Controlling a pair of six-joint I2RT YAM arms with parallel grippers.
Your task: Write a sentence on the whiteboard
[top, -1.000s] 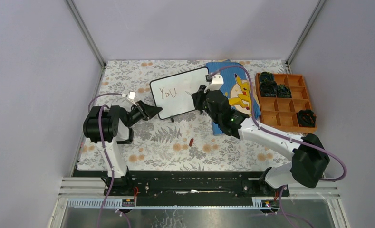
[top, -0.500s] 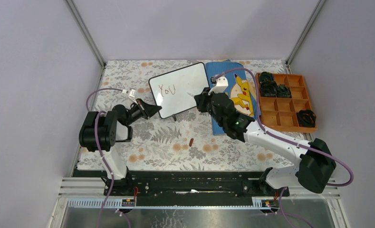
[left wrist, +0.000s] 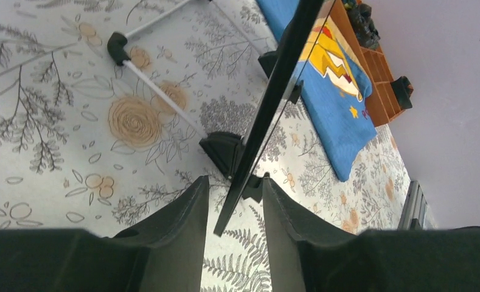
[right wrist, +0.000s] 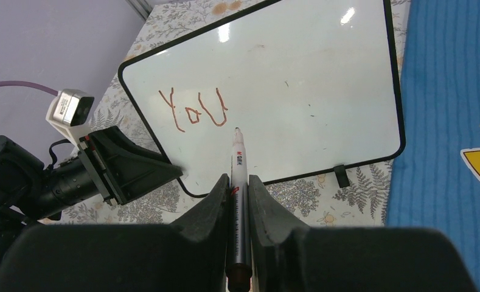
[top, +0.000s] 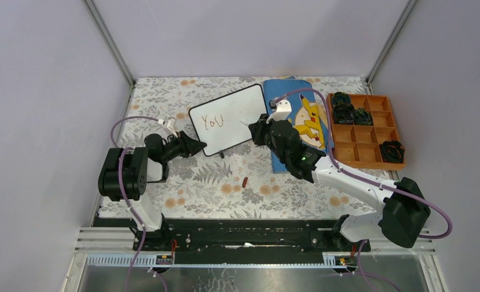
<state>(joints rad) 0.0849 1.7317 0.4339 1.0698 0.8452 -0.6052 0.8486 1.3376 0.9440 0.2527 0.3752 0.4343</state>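
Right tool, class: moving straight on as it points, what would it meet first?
Probably the whiteboard: the marker it holds points at bare board just below "You", though the gap is unclear.

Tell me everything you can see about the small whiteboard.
The small rectangular whiteboard has a glossy white face, rounded corners, a thin black rim and small black feet. It sits skewed on the floral tablecloth beside the blue cloth, with red-brown "You" written at its left. The open left gripper straddles its near-left corner; the white marker in the right gripper points at it below the U, contact unclear.
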